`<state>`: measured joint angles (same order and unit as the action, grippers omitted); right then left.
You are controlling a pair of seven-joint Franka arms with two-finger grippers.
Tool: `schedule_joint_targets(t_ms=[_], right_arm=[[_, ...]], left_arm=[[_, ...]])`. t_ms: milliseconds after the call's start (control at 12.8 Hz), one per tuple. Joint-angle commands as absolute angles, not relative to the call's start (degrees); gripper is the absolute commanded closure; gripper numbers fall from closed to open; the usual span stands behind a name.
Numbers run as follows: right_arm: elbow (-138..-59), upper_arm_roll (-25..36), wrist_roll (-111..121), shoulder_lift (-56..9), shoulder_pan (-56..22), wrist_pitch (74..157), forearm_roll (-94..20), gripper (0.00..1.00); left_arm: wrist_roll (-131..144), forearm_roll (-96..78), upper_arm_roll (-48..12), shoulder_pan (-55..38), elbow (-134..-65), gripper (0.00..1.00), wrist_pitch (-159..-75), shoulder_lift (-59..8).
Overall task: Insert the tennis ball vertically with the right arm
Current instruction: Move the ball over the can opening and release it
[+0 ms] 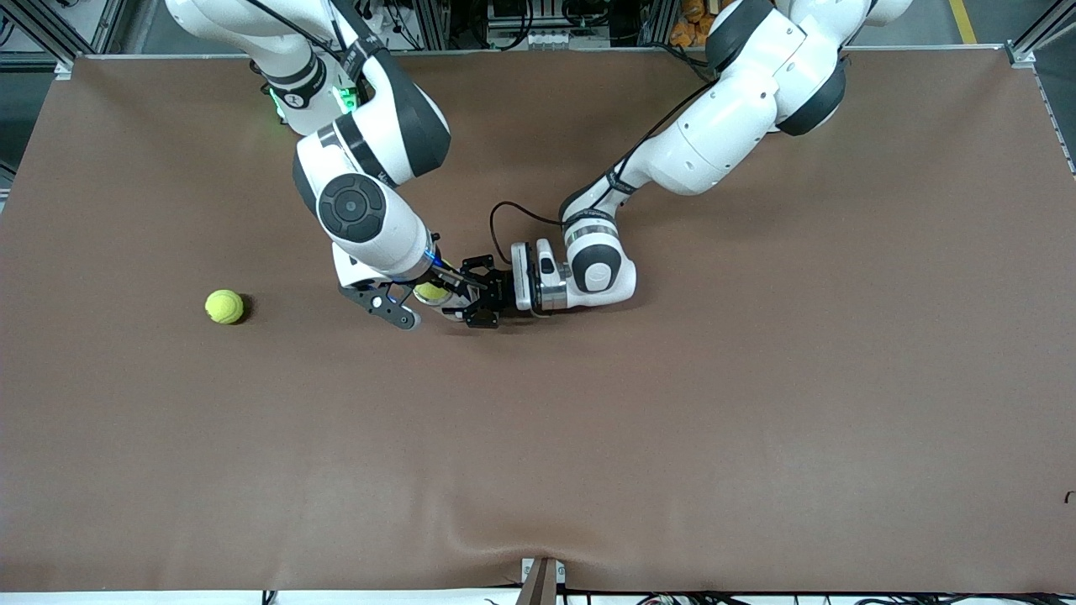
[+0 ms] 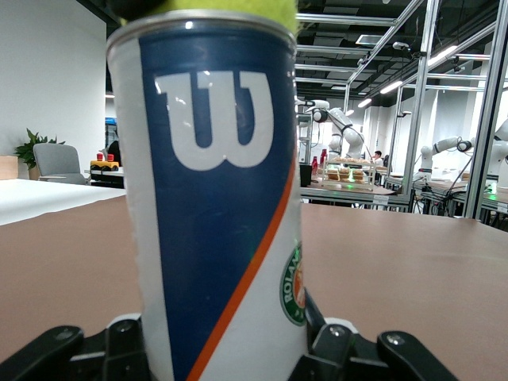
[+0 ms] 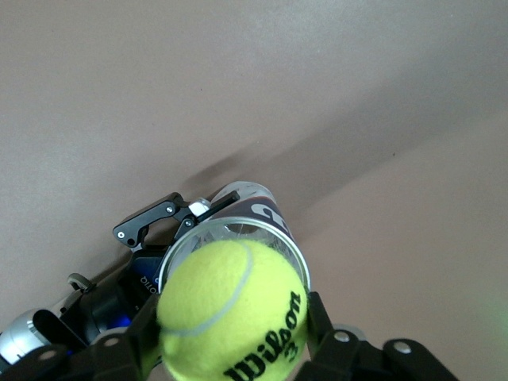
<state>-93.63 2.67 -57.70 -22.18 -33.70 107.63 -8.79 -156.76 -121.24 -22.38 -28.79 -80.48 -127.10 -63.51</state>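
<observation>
A blue and white Wilson can stands upright on the brown table, near its middle. My left gripper is shut on the can low down, one finger on each side. My right gripper is straight above the can's open mouth and opening around a yellow tennis ball, whose underside sits at the rim. In the front view that ball peeks out beneath the right hand, with the left gripper beside it. The can's body is mostly hidden there.
A second yellow tennis ball lies loose on the table toward the right arm's end. The brown mat spreads bare toward the front camera and toward the left arm's end.
</observation>
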Motion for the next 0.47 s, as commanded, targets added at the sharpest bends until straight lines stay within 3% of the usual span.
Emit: schedule_joint_targets(t_ms=[0,392], right_arm=[[-92.5,2.5,-58.6,-22.7,-33.8,106.8,-8.5,0.0],[-92.2,2.7,-57.2,-20.0,-29.9,104.6,-8.3,0.0]], left_arm=[[-163.5,-123.5,-22.4,-29.1,-80.2,0.38,-126.7,-64.1],[-163.5,-123.6,-22.4,-29.1,-80.2,0.38,-126.7,-64.2]])
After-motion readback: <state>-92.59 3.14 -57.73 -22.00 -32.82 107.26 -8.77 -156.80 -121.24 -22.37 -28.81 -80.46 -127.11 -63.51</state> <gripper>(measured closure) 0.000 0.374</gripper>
